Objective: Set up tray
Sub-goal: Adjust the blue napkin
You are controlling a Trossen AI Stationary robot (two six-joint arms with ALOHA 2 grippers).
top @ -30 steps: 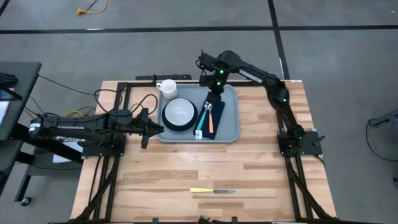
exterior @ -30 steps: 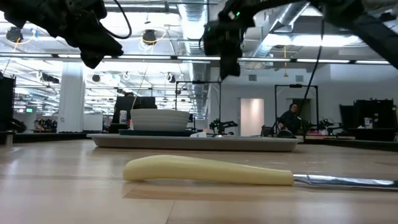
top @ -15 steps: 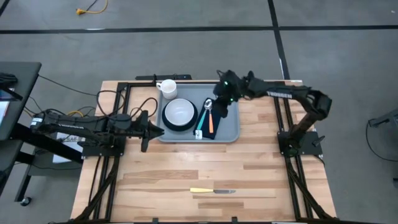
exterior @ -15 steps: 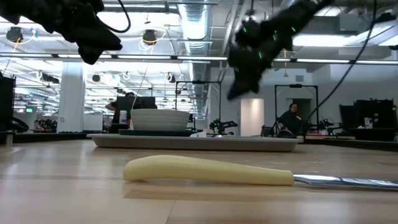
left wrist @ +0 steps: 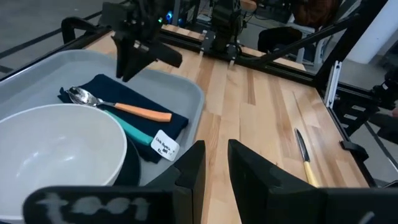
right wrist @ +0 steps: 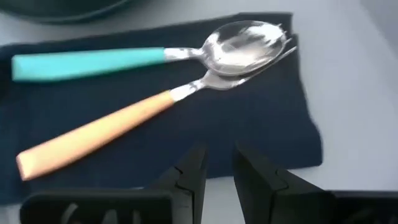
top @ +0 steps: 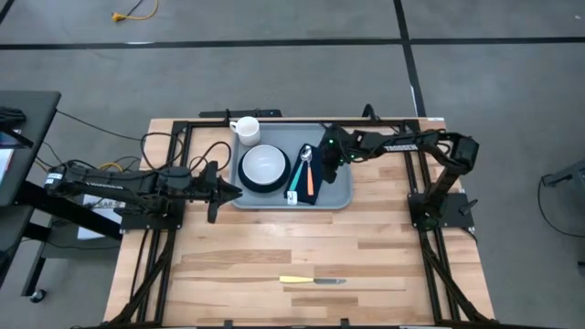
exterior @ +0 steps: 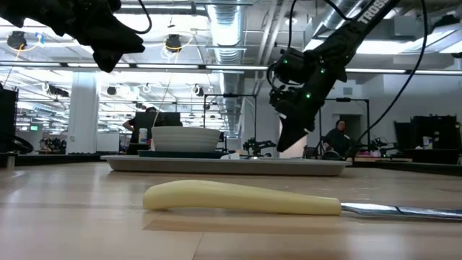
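Observation:
The light grey-blue tray [top: 340, 190] lies at the table's far middle. On it a white bowl [top: 263, 165] sits on a dark round plate, and a white mug [top: 245, 128] stands at its far left corner. A navy napkin [right wrist: 255, 124] on the tray carries a teal-handled spoon [right wrist: 87, 62] and an orange-handled fork [right wrist: 93, 134]. My right gripper [top: 329, 166] is part open, just above the napkin's right side, and it also shows in its wrist view [right wrist: 219, 165]. My left gripper [top: 226, 190] is part open beside the tray's left rim. A yellow-handled knife [top: 313, 281] lies near the table's near edge.
Black frame rails run along the table's left, right and far sides. The wood between the tray and the knife [exterior: 242, 196] is bare. A white tag [left wrist: 163, 146] lies at the napkin's near end. A person shows in the room far behind the table.
My right gripper has come away from the far end of the napkin, going down and toward the table's near right, and its arm now reaches in from the table's right side. The spoon and fork stay on the napkin.

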